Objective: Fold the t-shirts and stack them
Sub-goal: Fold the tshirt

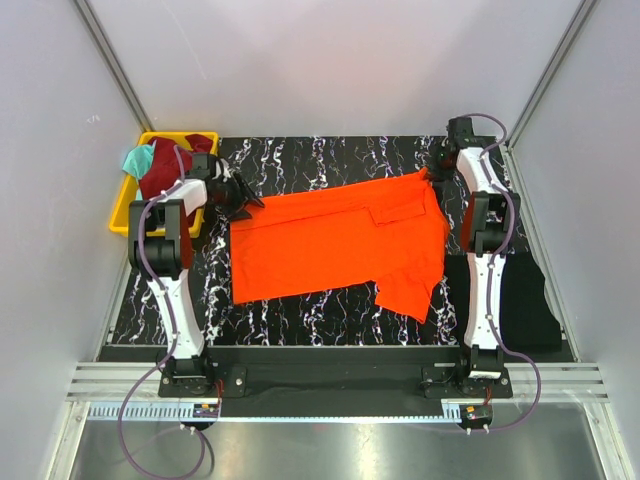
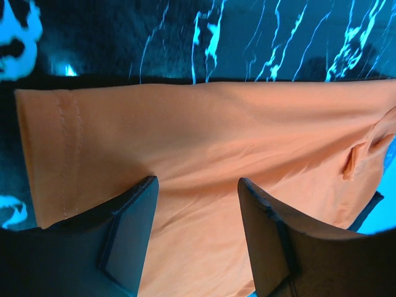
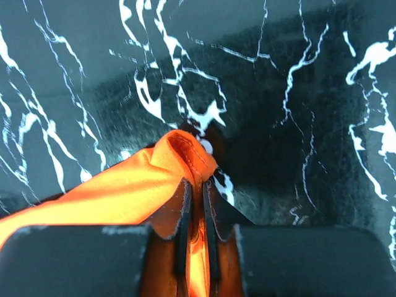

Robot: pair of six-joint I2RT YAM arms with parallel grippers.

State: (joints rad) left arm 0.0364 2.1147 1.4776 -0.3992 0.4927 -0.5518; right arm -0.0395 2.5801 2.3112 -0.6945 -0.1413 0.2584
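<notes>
Orange cloth covers mid-table: the orange t-shirt (image 1: 330,245) lies with its far side folded in. The right gripper (image 3: 195,185) is pinched on the shirt's far right corner. The left gripper (image 2: 198,182) hovers over the hemmed left edge, jaws apart, holding nothing. Folding looks under way; next the left likely needs to clamp that edge so both arms can carry a fold across. Three shirts: this one, plus one maroon t-shirt (image 1: 170,165) and one teal t-shirt (image 1: 137,160) in the single yellow bin (image 1: 122,210).
</notes>
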